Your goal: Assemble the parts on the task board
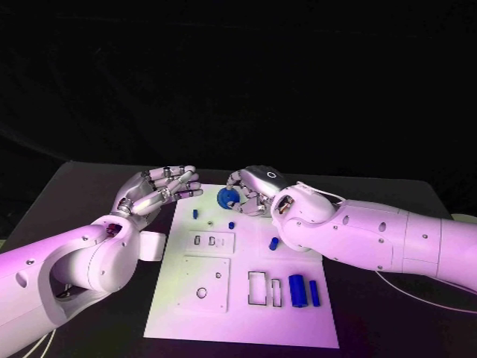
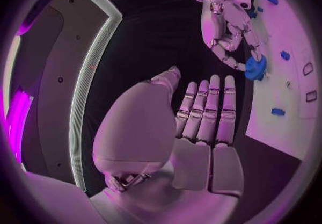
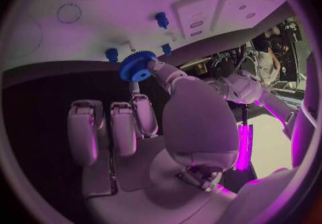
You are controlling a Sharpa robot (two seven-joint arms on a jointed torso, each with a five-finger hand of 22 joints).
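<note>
Most of the job looks undone: left hand (image 1: 156,191) hovers open and empty beside the board (image 1: 238,328); right hand (image 1: 258,192) pinches a blue gear (image 1: 229,198) above its far edge (loose blocks (image 1: 304,291) lie near right).

The worktop (image 1: 99,194) is black and goes dark toward the back. A white task board (image 1: 303,328) lies flat in the middle of it, with its long side running away from the robot. On the board are small blue parts: two long ones (image 1: 304,290) side by side near the front right, one small one (image 1: 273,243) in the middle, and two tiny ones (image 1: 194,213) farther back (one is well apart from the other)
</note>
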